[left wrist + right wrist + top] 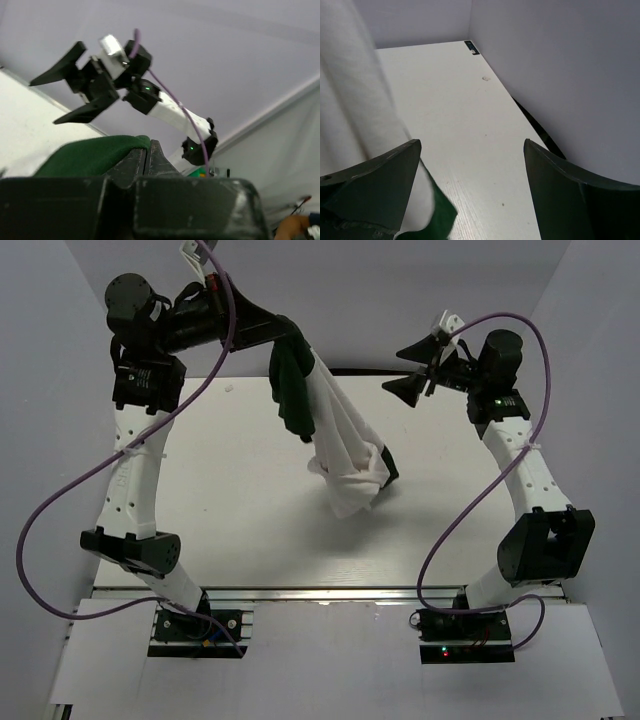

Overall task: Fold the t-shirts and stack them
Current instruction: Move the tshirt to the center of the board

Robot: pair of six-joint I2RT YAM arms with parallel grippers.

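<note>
Left tool (148,152) pinches t-shirt (338,440) dangling onto table (220,500).

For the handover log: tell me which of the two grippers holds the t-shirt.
The left gripper: its jaws are shut on a green sleeve of the t-shirt, which hangs from it. The right gripper stands wide open, holding nothing.

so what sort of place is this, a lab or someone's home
Most likely a robotics lab test cell: a left arm and right arm bolted to a metal rail, a white table boxed in by plain pale walls, one t-shirt dangling from the left gripper.
</note>
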